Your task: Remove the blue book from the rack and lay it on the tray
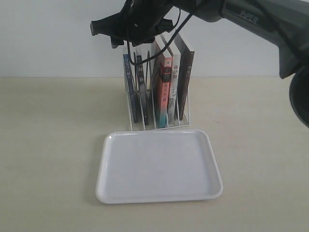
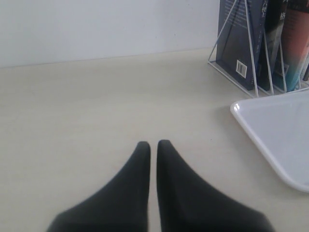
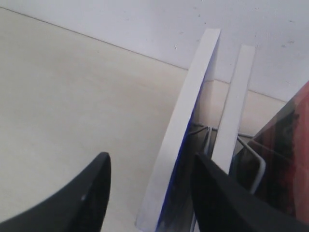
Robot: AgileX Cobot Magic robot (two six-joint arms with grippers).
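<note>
In the exterior view the blue book [image 1: 128, 87] is standing upright in the leftmost slot of the white wire rack [image 1: 154, 113], showing only a narrow dark blue spine. Just to its right another dark-spined book [image 1: 142, 87] is standing, then a red-and-teal-spined one [image 1: 165, 92], then a black-spined one [image 1: 185, 82] leaning at the far right. The white glossy tray [image 1: 159, 166] is lying bare on the tabletop [image 1: 48, 145] just in front of the rack.

The left wrist view is showing what the exterior view is not: the left tool [image 2: 153, 145] is hovering low over the tabletop with its two black fingers [image 2: 140, 193] pressed almost together, holding nothing. It is also showing the blue book's outer cover with a white barcode patch.

The right arm is reaching in from the right, over the top of the rack. Only the right wrist view is showing the right tool [image 3: 150, 162] closely: its fingers [image 3: 89, 198] are standing wide apart, straddling the blue book's white page edges and thin blue cover line, with one finger well apart from the book and the other just beside it, gripping nothing
</note>
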